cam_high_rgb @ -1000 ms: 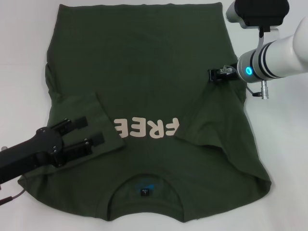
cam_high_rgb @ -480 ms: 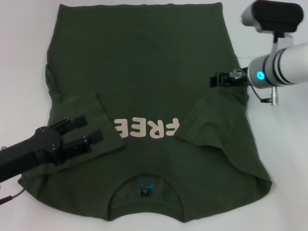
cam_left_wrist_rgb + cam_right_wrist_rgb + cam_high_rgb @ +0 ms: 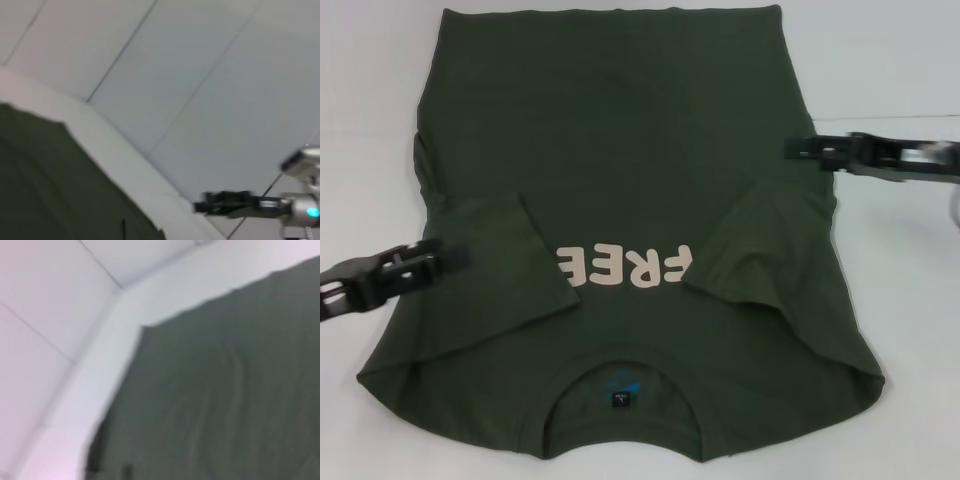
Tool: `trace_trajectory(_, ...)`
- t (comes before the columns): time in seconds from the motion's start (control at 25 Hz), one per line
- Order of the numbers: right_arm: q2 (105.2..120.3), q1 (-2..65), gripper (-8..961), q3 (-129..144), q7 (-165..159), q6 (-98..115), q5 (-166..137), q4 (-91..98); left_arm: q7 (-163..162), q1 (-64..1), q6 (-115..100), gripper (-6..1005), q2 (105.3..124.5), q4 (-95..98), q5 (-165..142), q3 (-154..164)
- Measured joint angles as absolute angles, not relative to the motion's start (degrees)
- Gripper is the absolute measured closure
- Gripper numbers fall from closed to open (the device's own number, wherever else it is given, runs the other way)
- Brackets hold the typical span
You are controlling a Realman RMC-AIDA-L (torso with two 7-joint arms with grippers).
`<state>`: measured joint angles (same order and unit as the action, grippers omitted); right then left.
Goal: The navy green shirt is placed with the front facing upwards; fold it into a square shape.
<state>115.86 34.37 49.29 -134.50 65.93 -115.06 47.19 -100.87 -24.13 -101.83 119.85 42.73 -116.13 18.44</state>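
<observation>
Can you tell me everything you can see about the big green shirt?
The navy green shirt is a dark olive short-sleeved tee that looks like soft cotton. It lies flat, front up, on a white table, neck nearest the robot. Both sleeves are folded inward over the chest, partly covering cream letters. A small dark label sits inside the round neck. Neither gripper holds it.

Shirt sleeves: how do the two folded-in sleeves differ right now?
The left sleeve lies flat, its straight hem partly covering the last visible letter of the cream lettering. The right sleeve is rumpled, its hem lifted, and only meets the lettering's other end. Both lie folded inward on the shirt, untouched by either gripper.
</observation>
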Motion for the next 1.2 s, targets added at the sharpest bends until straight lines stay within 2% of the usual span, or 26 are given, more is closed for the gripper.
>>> trace_trajectory(0.16, 113.43, 31.0, 124, 40.1, -129.5, 78.7, -111.5, 44.4, -113.3, -23.9, -103.0, 157, 117.40, 48.0, -121.0, 18.3)
trace_trajectory(0.28, 111.81, 28.0, 121, 36.4, -128.8, 85.3, -111.5, 42.6, -120.6, -24.6, -102.7, 159, 115.93, 50.2, -128.0, 18.2)
trace_trajectory(0.36, 111.43, 26.1, 119, 35.4, -128.0, 87.3, -111.6, 42.2, -124.1, -25.7, -102.4, 161, 115.10, 50.6, -134.2, 17.4)
trace_trajectory(0.6, 111.22, 20.9, 116, 33.9, -125.3, 88.8, -111.6, 41.4, -128.4, -28.0, -99.2, 165, 114.04, 50.8, -142.4, 16.6)
trace_trajectory(0.8, 110.77, 19.6, 116, 33.7, -124.1, 89.2, -112.6, 40.2, -130.1, -31.3, -96.2, 169, 112.80, 50.8, -151.7, 17.0)
trace_trajectory(1.2, 111.25, 20.6, 115, 33.9, -123.1, 88.7, -116.1, 40.0, -130.6, -31.6, -93.3, 177, 113.12, 47.9, -152.9, 20.3)
